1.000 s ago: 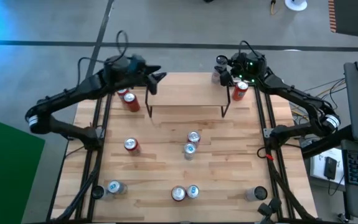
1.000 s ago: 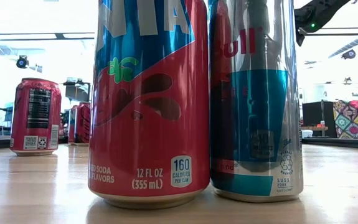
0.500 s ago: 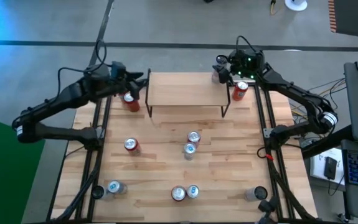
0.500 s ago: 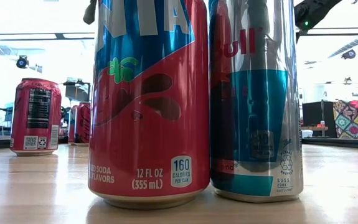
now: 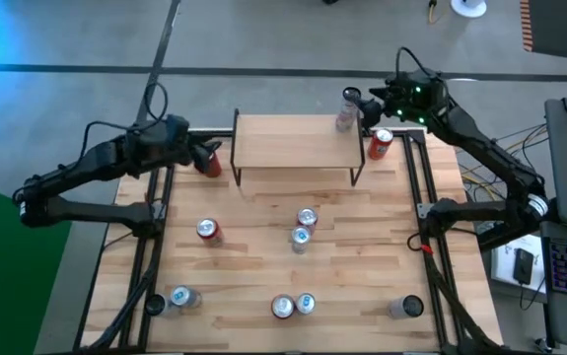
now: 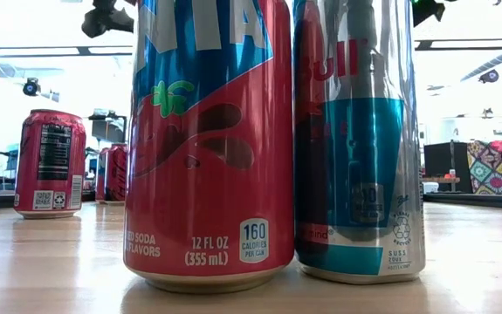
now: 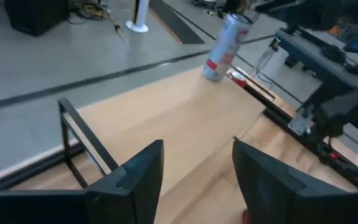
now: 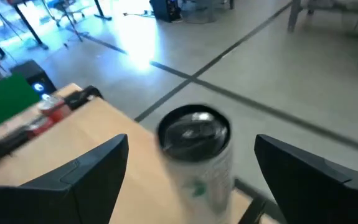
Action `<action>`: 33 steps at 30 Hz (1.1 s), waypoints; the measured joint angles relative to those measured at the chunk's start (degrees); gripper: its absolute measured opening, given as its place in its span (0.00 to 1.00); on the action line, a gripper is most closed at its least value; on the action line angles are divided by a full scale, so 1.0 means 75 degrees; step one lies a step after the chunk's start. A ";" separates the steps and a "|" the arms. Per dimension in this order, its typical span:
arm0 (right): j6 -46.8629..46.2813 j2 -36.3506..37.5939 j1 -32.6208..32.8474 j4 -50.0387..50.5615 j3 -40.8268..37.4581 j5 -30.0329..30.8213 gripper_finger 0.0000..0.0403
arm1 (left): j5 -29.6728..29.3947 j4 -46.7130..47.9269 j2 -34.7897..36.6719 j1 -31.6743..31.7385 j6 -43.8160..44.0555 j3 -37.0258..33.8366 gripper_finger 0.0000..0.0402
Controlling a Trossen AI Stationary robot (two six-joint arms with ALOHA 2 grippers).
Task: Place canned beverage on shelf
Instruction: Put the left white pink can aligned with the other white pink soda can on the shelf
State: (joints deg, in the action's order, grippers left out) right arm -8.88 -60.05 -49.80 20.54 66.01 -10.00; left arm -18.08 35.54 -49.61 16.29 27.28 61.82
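The shelf (image 5: 295,143) stands at the upper middle of the worktop (image 5: 263,247) in the high view. 1 silver can (image 5: 347,108) stands on its upper right corner.

The right end effector (image 5: 370,100) hovers just right of that can, fingers spread wide and clear of it; in the right wrist view the can (image 8: 196,155) stands upright between the 2 spread fingers (image 8: 85,171), untouched.

The left end effector (image 5: 207,153) sits at the shelf's left end, above a red can (image 5: 210,164) on the worktop beside the shelf. Its fingers (image 7: 138,174) stand apart with nothing between them, pointing along the shelf top (image 7: 166,121) toward the silver can (image 7: 223,46) at the far end.

Another red can (image 5: 381,143) stands on the worktop just right of the shelf.
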 joint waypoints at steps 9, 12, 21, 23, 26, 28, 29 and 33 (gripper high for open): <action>-0.0263 0.1035 0.1474 0.1278 -0.0343 0.1247 0.84 | -0.1083 -0.1189 -0.0151 -0.1489 0.0720 -0.1678 0.37; -0.0450 0.1212 0.2024 0.1841 -0.0357 0.1750 0.84 | -0.1064 -0.1307 -0.0156 -0.1933 0.1063 -0.1839 0.35; -0.1799 0.1253 0.3478 0.1960 -0.0361 0.2139 0.82 | -0.0616 0.2982 -0.0206 -0.3728 0.3029 -0.0105 0.31; -0.2043 0.1149 0.3832 0.1934 -0.0361 0.2407 0.82 | -0.0452 0.3423 -0.0226 -0.4268 0.3493 0.0185 0.31; -0.2460 0.0878 0.4344 0.1813 -0.0372 0.2706 0.82 | -0.0211 0.3941 -0.0223 -0.5106 0.4537 0.0313 0.32; -0.2622 0.0626 0.4696 0.1633 -0.0375 0.2767 0.82 | 0.0034 0.4297 -0.0224 -0.5706 0.5351 0.0249 0.34; -0.2701 0.0478 0.4883 0.1492 -0.0375 0.2770 0.82 | 0.0146 0.4421 -0.0229 -0.6021 0.5738 0.0192 0.36; -0.2823 -0.0120 0.5562 0.0842 -0.0375 0.3084 0.82 | 0.0441 0.4520 -0.0238 -0.7155 0.7055 0.0047 0.47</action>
State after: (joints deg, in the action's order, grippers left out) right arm -30.06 -60.94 -8.09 26.86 63.20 13.13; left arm -14.77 69.44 -51.40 -37.37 80.19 62.18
